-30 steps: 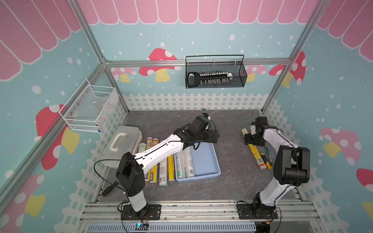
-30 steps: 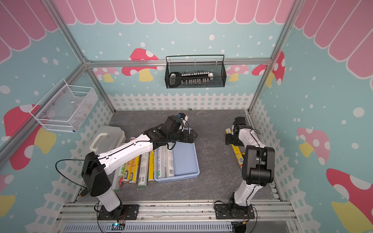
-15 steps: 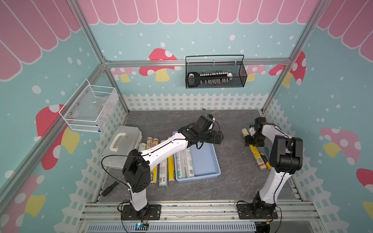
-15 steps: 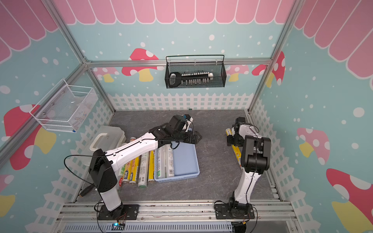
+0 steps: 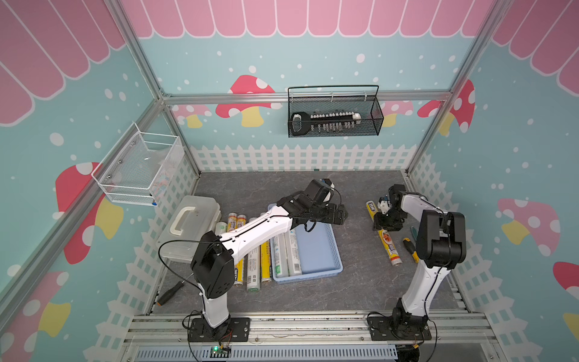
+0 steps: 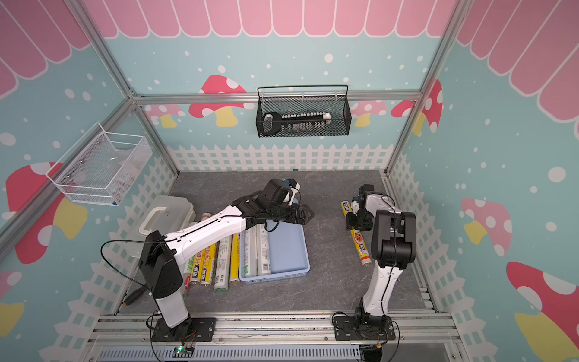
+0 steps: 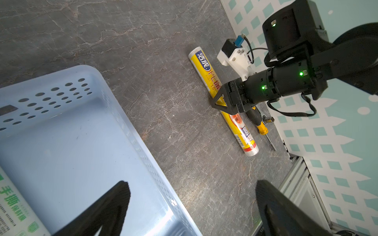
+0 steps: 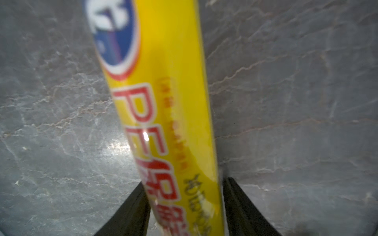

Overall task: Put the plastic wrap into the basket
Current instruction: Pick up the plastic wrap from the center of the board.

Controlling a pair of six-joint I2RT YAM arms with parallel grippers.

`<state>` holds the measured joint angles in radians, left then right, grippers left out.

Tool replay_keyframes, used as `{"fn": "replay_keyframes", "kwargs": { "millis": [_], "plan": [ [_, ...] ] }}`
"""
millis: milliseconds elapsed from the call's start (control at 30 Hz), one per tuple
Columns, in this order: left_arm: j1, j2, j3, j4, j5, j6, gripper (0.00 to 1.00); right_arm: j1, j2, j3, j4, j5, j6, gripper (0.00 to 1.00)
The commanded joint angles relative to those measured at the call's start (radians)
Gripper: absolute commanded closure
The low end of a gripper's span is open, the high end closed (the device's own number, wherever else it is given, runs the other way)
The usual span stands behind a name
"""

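**Right claw [image 7: 217,102] closing onto the lone yellow roll [image 7: 204,67]; left claw [image 5: 340,216] hovering still over the basket [image 5: 336,250].**

Over the last second the right jaws are pinching in from wide to snug. In the right wrist view the fingers [image 8: 133,204] are sitting against both sides of the roll, which is still lying flat on the table [image 5: 354,282], well apart from the basket, so the lift is likely next. The left claw is gaping wide, holding nothing, and hovering still at the basket's far corner. Two white-green rolls [image 5: 286,254] are lying in the basket, with a row of further rolls [image 5: 257,266] waiting on the table beside it. A yellow-handled screwdriver [image 7: 259,124] is lying just beside the gripped roll. The tabletop is grey, marbled and smooth. Teal mushroom walls are boxing it in, with a black wire basket [image 5: 333,116] hanging on the back wall.
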<state>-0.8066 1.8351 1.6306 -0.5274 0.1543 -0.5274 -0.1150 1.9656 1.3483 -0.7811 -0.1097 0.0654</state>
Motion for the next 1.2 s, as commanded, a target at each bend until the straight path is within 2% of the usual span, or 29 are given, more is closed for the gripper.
{"fn": "replay_keyframes", "kwargs": {
  "millis": [0, 100, 267, 433, 533, 700, 867, 1167],
  "plan": [
    [0.0, 0.006, 0.014, -0.011, 0.005, -0.003, 0.01, 0.005, 0.036, -0.011, -0.041, 0.001, 0.005, 0.45],
    [0.001, 0.0, 0.01, -0.01, 0.002, -0.008, 0.01, 0.012, 0.042, -0.023, -0.041, -0.002, 0.001, 0.48],
    [0.0, -0.009, 0.006, -0.009, -0.012, -0.018, 0.01, 0.031, 0.003, -0.038, -0.045, -0.008, 0.006, 0.6],
    [0.001, -0.06, -0.029, -0.006, -0.101, -0.036, 0.01, 0.053, -0.182, -0.059, -0.046, -0.02, 0.045, 0.72],
    [0.001, -0.101, -0.057, -0.002, -0.179, -0.045, 0.01, 0.063, -0.329, -0.085, -0.033, -0.082, 0.078, 0.79],
    [0.002, -0.173, -0.133, 0.037, -0.295, -0.07, 0.01, 0.083, -0.519, -0.145, 0.014, -0.26, 0.165, 0.82],
    [0.011, -0.252, -0.23, 0.105, -0.364, -0.112, 0.01, 0.158, -0.619, -0.217, 0.137, -0.458, 0.319, 0.82],
    [0.036, -0.383, -0.404, 0.149, -0.468, -0.22, 0.01, 0.395, -0.593, -0.259, 0.344, -0.505, 0.531, 0.82]
  ]
}}
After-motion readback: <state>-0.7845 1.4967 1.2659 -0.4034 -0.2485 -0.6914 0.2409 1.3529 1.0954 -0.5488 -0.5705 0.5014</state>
